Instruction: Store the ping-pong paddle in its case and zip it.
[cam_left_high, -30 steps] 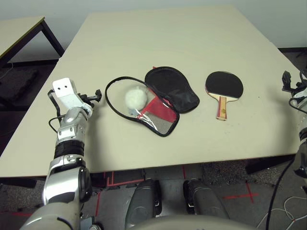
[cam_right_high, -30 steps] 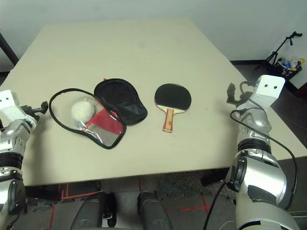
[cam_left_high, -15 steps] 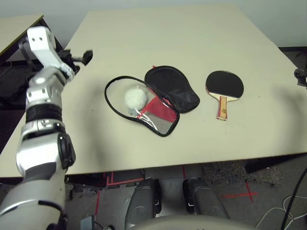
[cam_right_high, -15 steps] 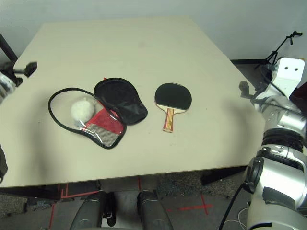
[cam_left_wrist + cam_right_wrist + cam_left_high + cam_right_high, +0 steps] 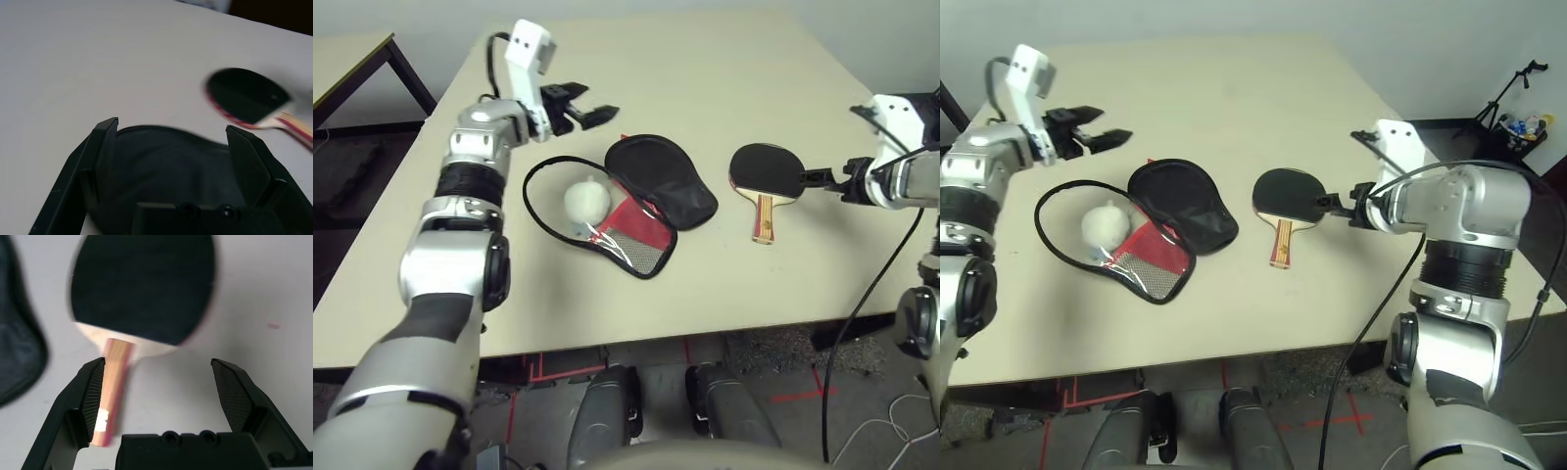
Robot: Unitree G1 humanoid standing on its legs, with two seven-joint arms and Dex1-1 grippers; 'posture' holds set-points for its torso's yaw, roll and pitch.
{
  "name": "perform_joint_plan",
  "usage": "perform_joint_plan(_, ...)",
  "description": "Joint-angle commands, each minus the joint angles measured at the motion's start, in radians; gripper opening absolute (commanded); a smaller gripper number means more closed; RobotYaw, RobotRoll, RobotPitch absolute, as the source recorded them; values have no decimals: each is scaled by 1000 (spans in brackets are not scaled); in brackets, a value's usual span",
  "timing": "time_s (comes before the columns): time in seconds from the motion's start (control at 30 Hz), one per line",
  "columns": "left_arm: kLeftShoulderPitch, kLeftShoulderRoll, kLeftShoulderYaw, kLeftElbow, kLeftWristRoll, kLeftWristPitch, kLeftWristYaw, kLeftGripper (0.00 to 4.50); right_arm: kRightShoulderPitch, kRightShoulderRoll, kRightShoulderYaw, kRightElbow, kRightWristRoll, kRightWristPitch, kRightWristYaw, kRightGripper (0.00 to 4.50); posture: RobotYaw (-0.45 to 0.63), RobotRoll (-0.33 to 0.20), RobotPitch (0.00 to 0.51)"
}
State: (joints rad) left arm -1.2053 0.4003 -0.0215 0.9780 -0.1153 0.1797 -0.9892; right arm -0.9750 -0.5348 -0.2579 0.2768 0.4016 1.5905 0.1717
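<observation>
Paddle (image 5: 767, 170) flat on table, ctr-right of L eye frame, handle twd bottom. R gripper (image 5: 158, 361) just beside it, fingers spread, nothing held. Case (image 5: 663, 181) mid-frame. L gripper (image 5: 588, 104), upper L, also spread, empty. Risk: R finger nudging blade edge if it closes off-ctr, paddle skids.

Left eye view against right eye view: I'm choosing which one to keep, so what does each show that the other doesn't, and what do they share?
Left eye view alone: the pale top of a second table.
Right eye view alone: colourful items by a black stand.
Both: the paddle, the case, the white fluffy ball, and the left gripper and right gripper, both open.
</observation>
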Motion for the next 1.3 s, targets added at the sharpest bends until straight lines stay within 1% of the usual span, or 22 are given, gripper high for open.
perform_joint_plan(0.03,-5,-36,-43,-29,26,-18,-53,4500,-37,42,22,51,-8,24,-35,4468,-156,0,89)
perform_joint_plan(0.17,20,-74,-82,-76,32,-16,-89,4500,-50,64,76,78,-10,24,-37,4468,-156,0,94)
perform_joint_plan(0.3,40,-89,-92,-118,31,-3,-96,4500,-37,60,131,74,1,24,-32,4468,-154,0,100)
perform_joint_plan(0.4,51,-96,-89,-146,28,12,-91,4500,-23,70,149,80,19,24,-42,4468,-155,0,103)
perform_joint_plan(0.53,74,-100,-91,-187,26,31,-87,4500,-8,108,147,106,19,24,-67,4468,-142,0,109)
perform_joint_plan(0.63,87,-102,-91,-217,23,50,-84,4500,4,153,119,145,-18,24,-97,4468,-128,0,113)
perform_joint_plan(0.8,106,-95,-89,-263,21,78,-82,4500,5,183,74,196,-84,7,-125,4468,-100,0,117)
perform_joint_plan(0.9,120,-88,-87,-297,17,100,-80,4500,1,181,75,233,-114,-39,-126,3931,-92,0,117)
perform_joint_plan(1.03,136,-84,-89,-331,14,122,-77,4500,-8,183,67,261,-145,-74,-132,2629,-87,0,115)
perform_joint_plan(1.17,143,-84,-89,-341,12,132,-73,4500,-22,200,18,278,-174,-76,-160,1442,-90,0,112)
perform_joint_plan(1.2,143,-85,-89,-341,11,133,-72,4500,-25,203,12,281,-179,-78,-164,1241,-92,0,111)
perform_joint_plan(1.23,146,-88,-89,-339,11,134,-69,4500,-30,204,1,286,-185,-82,-172,1166,-92,0,111)
perform_joint_plan(1.3,150,-93,-90,-334,11,136,-64,4500,-39,205,-15,293,-196,-94,-181,1141,-96,0,110)
